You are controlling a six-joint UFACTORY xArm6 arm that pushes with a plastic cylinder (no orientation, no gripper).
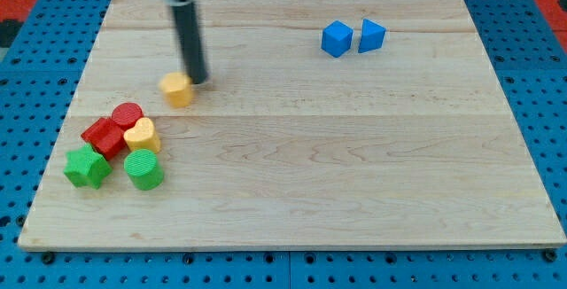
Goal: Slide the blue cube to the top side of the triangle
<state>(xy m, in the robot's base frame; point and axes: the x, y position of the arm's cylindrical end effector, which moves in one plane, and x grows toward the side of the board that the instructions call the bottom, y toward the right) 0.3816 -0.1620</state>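
The blue cube (pixel 336 38) sits far off to the view's right of my tip (pixel 198 81) and a little toward the view's top, right beside the blue triangle (pixel 371 36), the two nearly touching. It looks small, light and rigid, likely to skate easily on the smooth board (pixel 354 165) and to twist if nudged off-centre, so I'd judge a square push on a flat face is the way to move it. There is no grasping here: the rod holds nothing, and its end rests just to the view's right of the yellow block (pixel 177 88), about touching it. Below that, toward the view's bottom-left, huddle two red blocks (pixel 113 128), a yellow heart (pixel 142 135) and two green blocks (pixel 115 168).
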